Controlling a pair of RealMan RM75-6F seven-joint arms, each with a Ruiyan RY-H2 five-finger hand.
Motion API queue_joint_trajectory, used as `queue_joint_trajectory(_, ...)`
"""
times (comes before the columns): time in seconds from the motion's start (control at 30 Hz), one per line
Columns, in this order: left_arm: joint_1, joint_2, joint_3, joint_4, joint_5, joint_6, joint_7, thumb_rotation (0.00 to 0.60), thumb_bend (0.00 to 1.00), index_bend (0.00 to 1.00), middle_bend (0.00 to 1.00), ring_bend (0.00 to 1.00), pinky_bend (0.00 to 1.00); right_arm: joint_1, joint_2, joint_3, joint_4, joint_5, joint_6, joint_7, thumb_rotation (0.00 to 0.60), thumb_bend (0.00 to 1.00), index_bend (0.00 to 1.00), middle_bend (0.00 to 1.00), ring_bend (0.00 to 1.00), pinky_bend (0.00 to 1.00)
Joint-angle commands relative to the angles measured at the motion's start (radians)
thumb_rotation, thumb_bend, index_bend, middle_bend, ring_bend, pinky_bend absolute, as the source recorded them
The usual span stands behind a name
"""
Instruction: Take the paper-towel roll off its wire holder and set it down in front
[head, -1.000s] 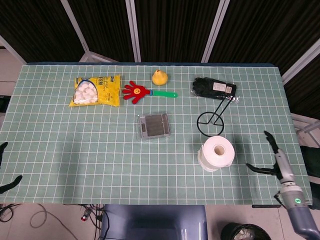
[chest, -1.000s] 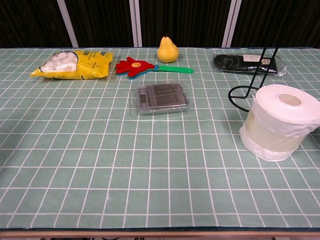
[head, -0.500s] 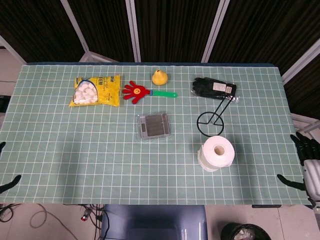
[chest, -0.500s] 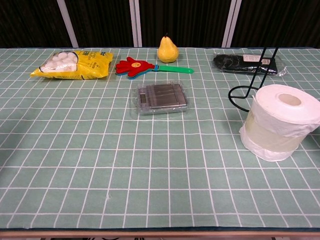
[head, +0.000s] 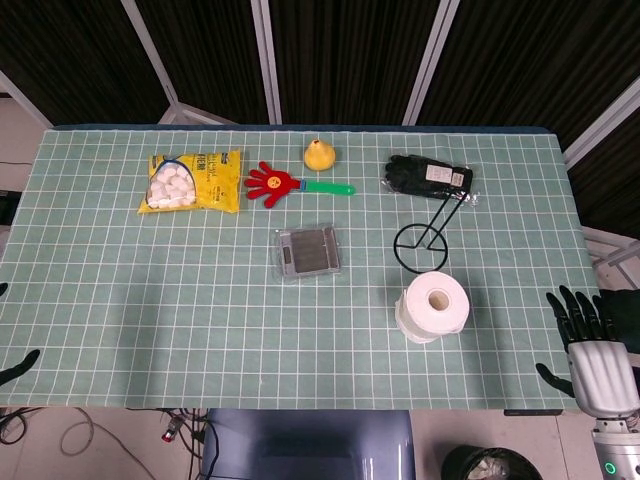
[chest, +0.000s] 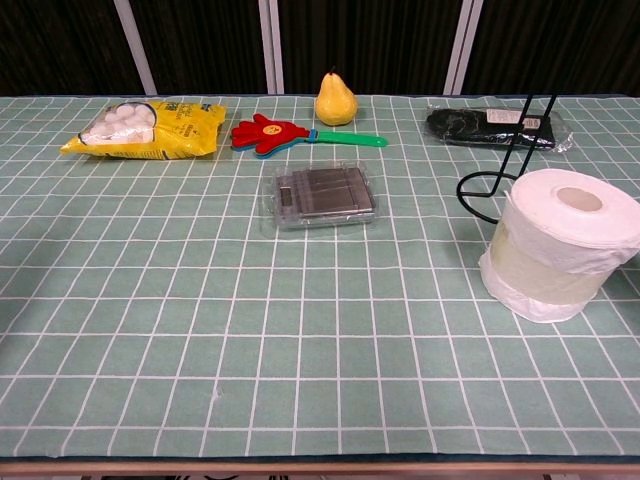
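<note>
right hand (head: 592, 352) at 4 o'clock off the green gridded counter (head: 200, 300) edge, fingers spread apart, holding nothing. left hand (head: 15, 365) barely visible at 8 o'clock; state unclear. white paper-towel roll (head: 432, 306) stands upright on counter, just at 6 o'clock of black wire holder (head: 428, 235).

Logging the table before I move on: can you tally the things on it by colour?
Yellow: 2 (snack bag, pear)
Black: 2 (gloves, wire holder)
White: 1 (paper-towel roll)
Red and green: 1 (hand clapper)
Grey, clear-packed: 1 (device)
Total: 7
</note>
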Motion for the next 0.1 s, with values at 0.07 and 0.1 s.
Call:
queue_joint_trajectory(0.07,-0.002,-0.004,-0.001,0.004,0.005,0.002,0.003,0.6,0.12,0.12,0.0,0.0,0.0,0.005,-0.003,-0.003,0.005,0.003,0.012,0.013,0.6,0.0,0.0,0.0,0.0,0.0)
queue_joint_trajectory(0.1,-0.001,-0.006,-0.002,0.006,0.006,0.004,0.002,0.6,0.12,0.12,0.0,0.0,0.0,0.005,-0.003,-0.003,0.006,0.004,0.019,0.013,0.6,0.0,0.0,0.0,0.0,0.0)
